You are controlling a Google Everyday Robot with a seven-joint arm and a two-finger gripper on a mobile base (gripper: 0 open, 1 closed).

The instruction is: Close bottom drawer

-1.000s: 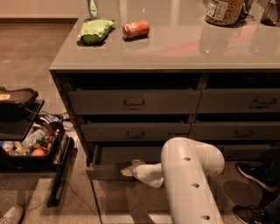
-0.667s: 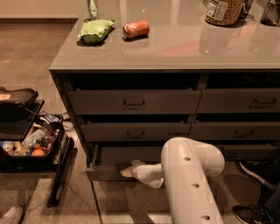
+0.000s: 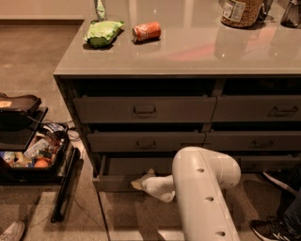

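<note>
1. Bottom drawer [image 3: 115,182]: lowest of the wide column under the table [image 3: 188,59], pulled partway out. Its front sticks out past the two drawers above it.
2. Gripper [image 3: 140,181]: low, at the drawer front near its middle. Touching or just off it, can't tell; open.
3. White arm [image 3: 207,188] fills the foreground and hides the drawer's right end.
4. Floor, left in view: open black case [image 3: 23,162] w/ small items. A black bar [image 3: 66,188] lies beside it, near the drawer's left corner.
5. Dark shoe [image 3: 273,228] at btm right.
6. On the table: green bag [image 3: 101,34], orange can [image 3: 146,32] on its side, jar [image 3: 241,12] at the back.
</note>
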